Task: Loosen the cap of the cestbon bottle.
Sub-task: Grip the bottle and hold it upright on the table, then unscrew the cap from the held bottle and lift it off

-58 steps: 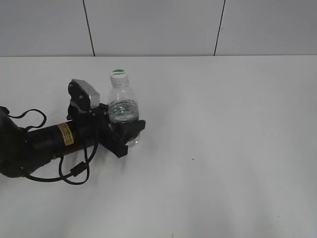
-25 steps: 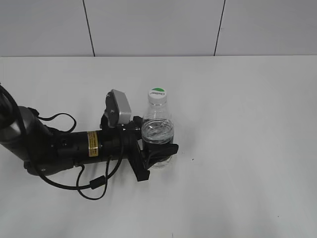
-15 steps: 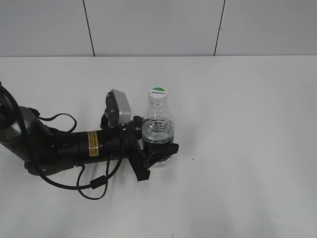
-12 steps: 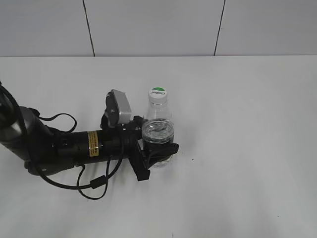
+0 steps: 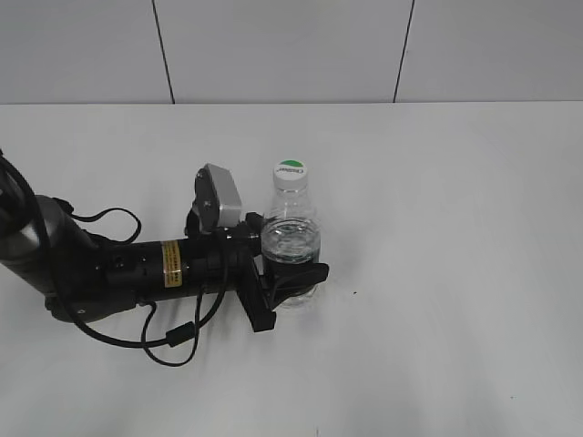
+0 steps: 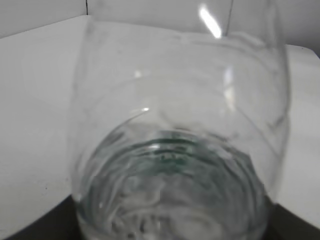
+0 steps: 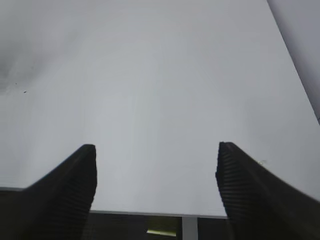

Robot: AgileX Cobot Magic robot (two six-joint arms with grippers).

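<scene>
The cestbon bottle (image 5: 291,237) stands upright on the white table, clear plastic with water in it. Its cap (image 5: 291,172), white with a green top, sits on the neck. My left gripper (image 5: 291,284) is shut on the bottle's lower body, its black fingers wrapped round it. In the left wrist view the bottle (image 6: 180,150) fills the frame, blurred and very close. My right gripper (image 7: 156,170) is open and empty over bare table; it does not show in the exterior view.
The left arm (image 5: 118,269) with its cables lies low across the table's left side. The white table (image 5: 437,228) stretches to the right and front. A tiled wall (image 5: 291,50) stands behind. The right wrist view shows the table's edge (image 7: 150,214).
The left gripper carried the bottle from the left toward the table's middle and a little nearer. Over the last second both have stayed almost still.
</scene>
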